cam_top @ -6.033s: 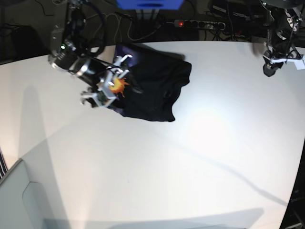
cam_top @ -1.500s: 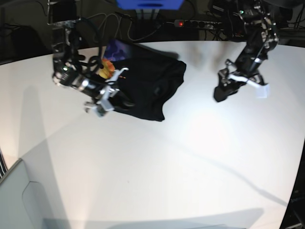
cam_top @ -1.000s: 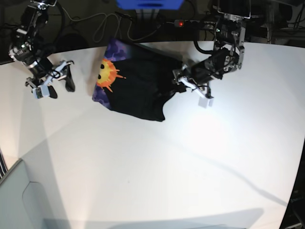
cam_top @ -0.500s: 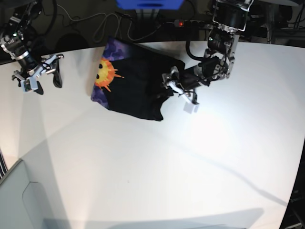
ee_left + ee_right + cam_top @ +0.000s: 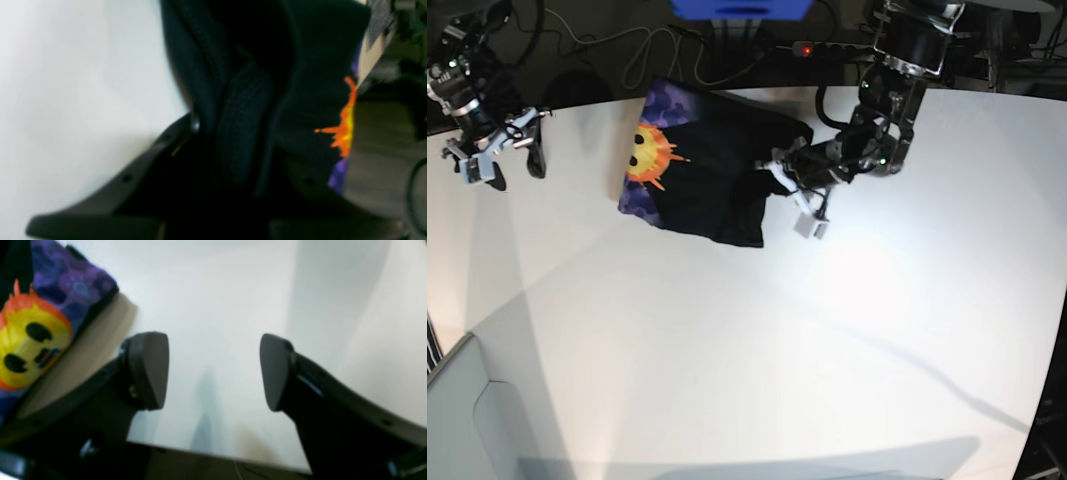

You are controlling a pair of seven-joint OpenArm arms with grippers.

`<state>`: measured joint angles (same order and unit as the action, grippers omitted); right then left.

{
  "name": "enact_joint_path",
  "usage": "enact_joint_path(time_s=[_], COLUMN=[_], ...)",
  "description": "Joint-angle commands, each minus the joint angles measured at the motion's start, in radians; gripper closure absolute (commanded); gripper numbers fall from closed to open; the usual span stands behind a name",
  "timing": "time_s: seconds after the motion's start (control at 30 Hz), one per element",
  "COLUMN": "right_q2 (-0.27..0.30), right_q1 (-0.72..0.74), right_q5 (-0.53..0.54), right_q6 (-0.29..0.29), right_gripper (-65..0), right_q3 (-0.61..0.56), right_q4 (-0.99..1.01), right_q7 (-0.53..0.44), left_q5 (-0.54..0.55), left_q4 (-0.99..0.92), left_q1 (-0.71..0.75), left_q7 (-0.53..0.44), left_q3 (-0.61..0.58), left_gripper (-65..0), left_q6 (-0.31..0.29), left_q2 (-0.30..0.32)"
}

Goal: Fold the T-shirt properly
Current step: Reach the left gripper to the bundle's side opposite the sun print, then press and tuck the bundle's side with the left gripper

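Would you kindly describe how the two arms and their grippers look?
Both arms are black and silver metal with dark cables running along them. The left gripper carries a small white block near its tip; its fingers are matte black. The right gripper has white brackets and black fingers ending in rounded, flat grey pads.

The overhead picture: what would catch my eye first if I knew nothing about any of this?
Probably the orange-yellow sun face printed on the crumpled black cloth T-shirt, which lies at the far side of the white table. Next, the left gripper closing on the shirt's edge, while the right gripper hangs open, apart from it.
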<state>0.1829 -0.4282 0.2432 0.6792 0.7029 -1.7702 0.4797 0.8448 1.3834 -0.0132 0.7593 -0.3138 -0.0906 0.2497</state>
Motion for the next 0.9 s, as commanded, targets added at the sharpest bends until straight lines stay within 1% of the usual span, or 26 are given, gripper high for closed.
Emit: enact_joint_path(time_s=[0.0,0.13,0.23,0.33,0.4,0.47,0.53,0.63,0.73,0.77,0.8,0.87], right_q2=[0.007,-0.007,-0.032,-0.044,-0.049,-0.05,-0.066,-0.075,-0.075,-0.075,-0.075,-0.076], right_q1=[-0.008,-0.01,-0.008,-0.008,-0.01,-0.01,-0.014,-0.024,-0.042,-0.048,-0.048,-0.051], right_q5=[0.012,0.012,0.012,0.012,0.012,0.012,0.012,0.012,0.011,0.011,0.011,0.011], right_q6=[0.019,0.019,0.019,0.019,0.019,0.019,0.019,0.019,0.019,0.019,0.019,0.019], right_gripper=[-41.0,-41.0,-41.0,-41.0,-41.0,-41.0,-41.0,-41.0,-41.0,-41.0,-41.0,-41.0], right_q3=[0.018,0.088,0.171,0.232,0.257,0.281,0.306,0.329,0.332,0.332,0.335,0.337], right_q4=[-0.018,-0.032,-0.036,-0.04,-0.04,-0.04,-0.04,-0.047,-0.059,-0.061,-0.066,-0.067], right_q7=[-0.017,-0.017,-0.017,-0.017,-0.017,-0.016,-0.016,-0.016,-0.016,-0.016,-0.016,-0.016], left_q5=[-0.097,-0.127,-0.146,-0.212,-0.267,-0.35,-0.433,-0.542,-0.657,-0.694,-0.723,-0.775], left_q4=[-0.008,-0.005,-0.009,-0.009,-0.011,-0.029,-0.072,-0.147,-0.184,-0.194,-0.207,-0.241], left_q1=[-0.024,-0.161,-0.287,-0.414,-0.485,-0.548,-0.607,-0.654,-0.657,-0.657,-0.657,-0.652], left_q7=[0.038,0.036,0.033,0.036,0.036,0.036,0.038,0.032,0.004,-0.014,-0.03,-0.051], left_q3=[-0.04,-0.229,-0.362,-0.482,-0.545,-0.611,-0.677,-0.792,-0.891,-0.918,-0.931,-0.942], left_gripper=[0.0,0.0,0.0,0.0,0.0,0.0,0.0,0.0,0.0,0.0,0.0,0.0], left_q6=[0.039,0.039,0.039,0.039,0.039,0.039,0.039,0.039,0.038,0.025,-0.002,-0.097], left_q2=[0.023,0.072,0.092,0.084,0.066,0.036,-0.011,-0.076,-0.12,-0.137,-0.148,-0.172])
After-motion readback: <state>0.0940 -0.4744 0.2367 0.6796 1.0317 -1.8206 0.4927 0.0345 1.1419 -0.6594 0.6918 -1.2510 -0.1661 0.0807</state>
